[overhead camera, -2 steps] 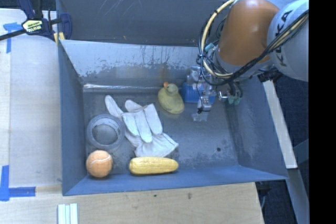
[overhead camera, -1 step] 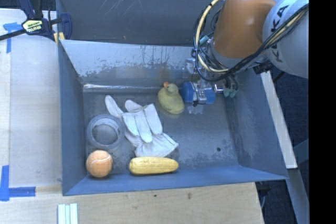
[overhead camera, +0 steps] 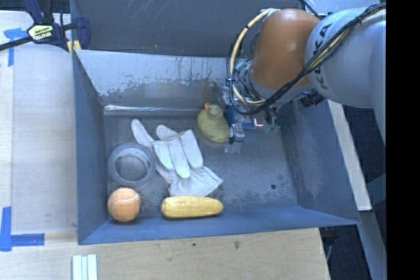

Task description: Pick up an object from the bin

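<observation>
Up front, an orange ball (overhead camera: 124,204) and a yellow banana-like piece (overhead camera: 191,206) are seen, with a white glove (overhead camera: 178,157) spread behind. Farther back, a rounded yellow-green duck toy (overhead camera: 211,124) with an orange beak is spotted near the rear wall. The gripper (overhead camera: 233,136) is set just beside its right flank; whether it is parted or closed cannot be told.

Pale grey arm (overhead camera: 357,62) with a rounded orange cover (overhead camera: 282,42) and looped yellow-black cables (overhead camera: 244,36).

The arm (overhead camera: 341,56) reaches leftward, gripper (overhead camera: 233,136) pointing down.
</observation>
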You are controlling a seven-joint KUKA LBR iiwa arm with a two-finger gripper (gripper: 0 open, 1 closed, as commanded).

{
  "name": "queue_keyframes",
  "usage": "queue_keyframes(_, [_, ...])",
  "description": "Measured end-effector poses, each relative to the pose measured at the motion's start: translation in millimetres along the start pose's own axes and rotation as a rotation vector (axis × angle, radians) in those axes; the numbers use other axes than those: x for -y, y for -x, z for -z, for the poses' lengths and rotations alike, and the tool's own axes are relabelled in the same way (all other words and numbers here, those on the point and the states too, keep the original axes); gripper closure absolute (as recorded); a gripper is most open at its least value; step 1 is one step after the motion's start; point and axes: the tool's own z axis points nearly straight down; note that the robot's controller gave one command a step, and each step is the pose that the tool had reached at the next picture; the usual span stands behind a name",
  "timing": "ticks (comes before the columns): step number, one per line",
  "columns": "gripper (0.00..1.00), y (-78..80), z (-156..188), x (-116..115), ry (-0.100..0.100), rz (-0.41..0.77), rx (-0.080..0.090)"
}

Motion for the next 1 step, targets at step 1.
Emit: queue_keyframes(1, [1.00,12.0,-26.0,-30.9,0.002,-0.144,0.017])
